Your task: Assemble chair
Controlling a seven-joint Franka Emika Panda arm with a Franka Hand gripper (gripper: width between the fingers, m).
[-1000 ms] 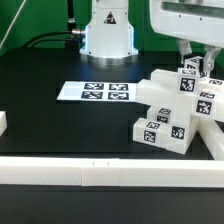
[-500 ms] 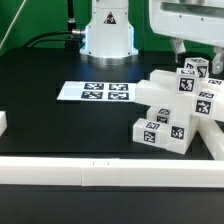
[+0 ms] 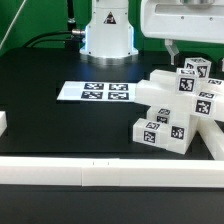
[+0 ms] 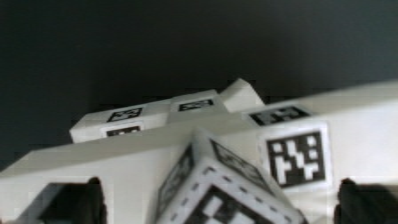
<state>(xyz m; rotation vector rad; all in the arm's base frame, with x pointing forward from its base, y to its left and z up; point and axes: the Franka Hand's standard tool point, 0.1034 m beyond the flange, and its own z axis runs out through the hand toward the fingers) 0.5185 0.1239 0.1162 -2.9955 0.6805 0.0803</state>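
Chair (image 3: 180,105) sat part-built on the black table (image 3: 60,140) at the exterior view's right, a blocky stack of white tagged pieces; seen close from above in the wrist view (image 4: 214,150), with a tagged corner piece nearest the camera. Gripper (image 3: 176,52) hung just above the stack's top, apart from it, fingers (image 4: 71,200) spread to either side in the wrist view, holding nothing. Marker board (image 3: 95,92) lay flat beside the chair, white rail (image 3: 100,178) along the near edge.
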